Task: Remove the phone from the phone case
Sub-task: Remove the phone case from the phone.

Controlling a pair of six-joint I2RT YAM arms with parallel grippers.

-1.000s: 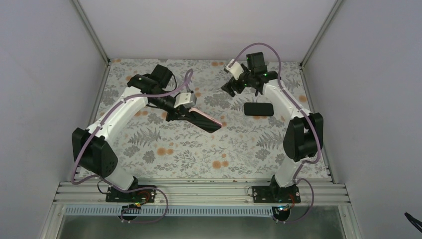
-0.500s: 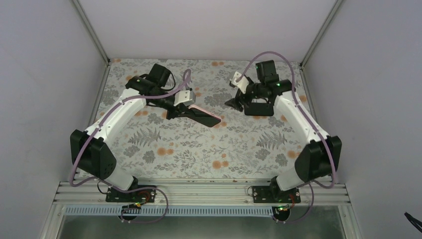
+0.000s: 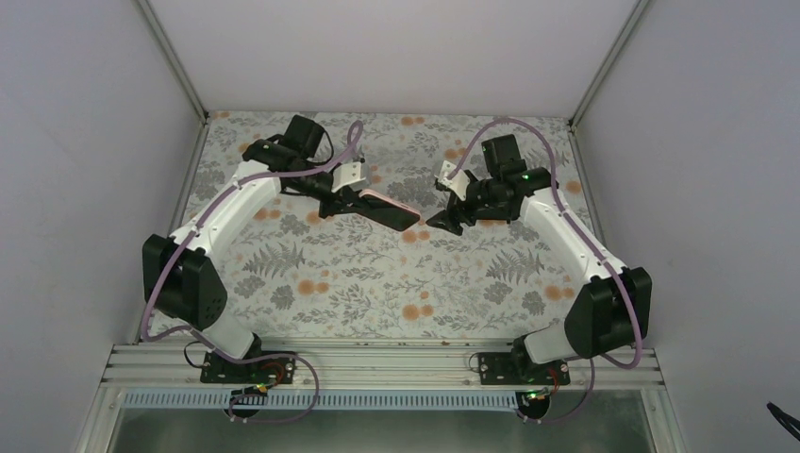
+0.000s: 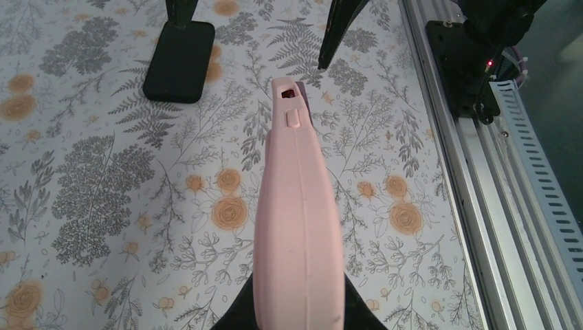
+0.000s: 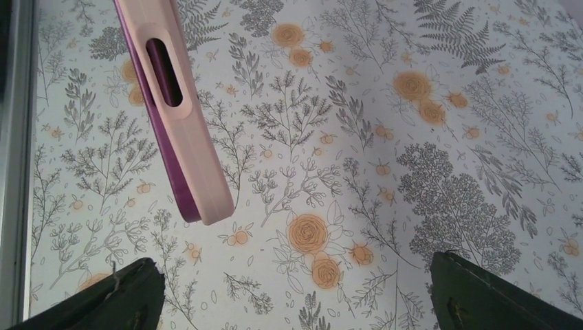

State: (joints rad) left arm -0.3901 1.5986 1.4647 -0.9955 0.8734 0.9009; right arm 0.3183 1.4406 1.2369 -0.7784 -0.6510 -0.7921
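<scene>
My left gripper (image 3: 341,200) is shut on the pale pink phone case (image 3: 382,199) and holds it in the air above the table's back middle, its free end pointing right. In the left wrist view the case (image 4: 297,206) runs edge-on away from the camera, with a black finger on each side at its near end. The phone (image 5: 177,196) shows as a purple rim inside the pink case (image 5: 199,158). My right gripper (image 3: 443,219) is open just right of the case's free end; its wide-apart jaws (image 5: 295,302) hold nothing.
A black slab (image 4: 180,60) lies flat on the floral cloth under the right arm. The right gripper's fingers (image 4: 337,31) show at the top of the left wrist view. An aluminium rail (image 4: 447,172) lines the near table edge. Grey walls enclose the table.
The right arm has swung from the back right down toward the case's free end, its gripper staying open. The left arm has shifted the held case slightly toward the back.
</scene>
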